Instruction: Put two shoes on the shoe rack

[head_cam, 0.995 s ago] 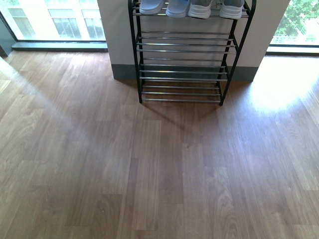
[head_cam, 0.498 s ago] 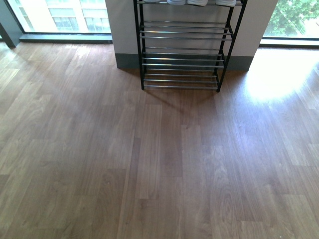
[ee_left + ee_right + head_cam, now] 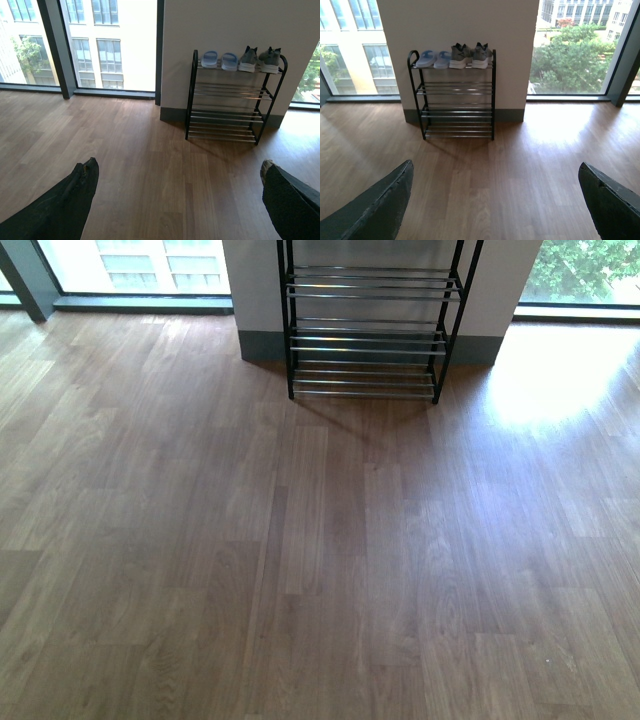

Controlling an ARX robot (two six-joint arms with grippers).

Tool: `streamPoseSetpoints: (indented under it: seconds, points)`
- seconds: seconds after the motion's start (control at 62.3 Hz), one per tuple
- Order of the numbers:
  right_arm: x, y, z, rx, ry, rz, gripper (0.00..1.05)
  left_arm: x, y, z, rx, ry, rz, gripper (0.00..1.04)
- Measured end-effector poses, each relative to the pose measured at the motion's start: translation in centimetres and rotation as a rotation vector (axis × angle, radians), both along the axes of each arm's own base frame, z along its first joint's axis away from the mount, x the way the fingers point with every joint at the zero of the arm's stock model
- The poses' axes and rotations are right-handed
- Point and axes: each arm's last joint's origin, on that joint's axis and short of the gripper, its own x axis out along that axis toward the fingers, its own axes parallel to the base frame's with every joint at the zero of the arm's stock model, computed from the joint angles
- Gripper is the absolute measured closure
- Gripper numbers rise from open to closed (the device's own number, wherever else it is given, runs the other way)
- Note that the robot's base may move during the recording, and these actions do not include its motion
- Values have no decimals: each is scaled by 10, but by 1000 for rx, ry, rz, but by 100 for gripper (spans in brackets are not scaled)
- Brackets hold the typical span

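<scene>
The shoe rack (image 3: 365, 335) stands against the white wall; the front view shows only its three lower chrome tiers. In the left wrist view the whole rack (image 3: 225, 107) shows, with two pale blue slides (image 3: 220, 60) and two grey sneakers (image 3: 259, 60) side by side on its top tier. The right wrist view shows the same rack (image 3: 457, 112), the slides (image 3: 433, 58) and the sneakers (image 3: 470, 55). My left gripper (image 3: 178, 165) and right gripper (image 3: 496, 167) are open, hold nothing, and hang over bare floor well short of the rack.
Brown wood-plank floor (image 3: 320, 560) stretches from me to the rack. Behind the rack is a white wall column (image 3: 460, 25) with a grey baseboard. Floor-to-ceiling windows (image 3: 100, 45) flank the column, and a bright sun patch (image 3: 540, 390) lies right of the rack.
In the front view the rack has slid upward and shrunk. The shoes on its top tier have passed out of the frame's top edge, and more floor shows.
</scene>
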Motion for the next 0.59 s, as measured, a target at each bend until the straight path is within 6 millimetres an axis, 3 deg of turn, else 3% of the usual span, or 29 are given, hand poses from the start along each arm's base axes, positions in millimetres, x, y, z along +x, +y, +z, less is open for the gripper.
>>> streamPoseSetpoints:
  seconds: [0.594]
  points:
    - [0, 0, 0, 0, 0, 0, 9, 0, 0, 0, 0, 0, 0, 9]
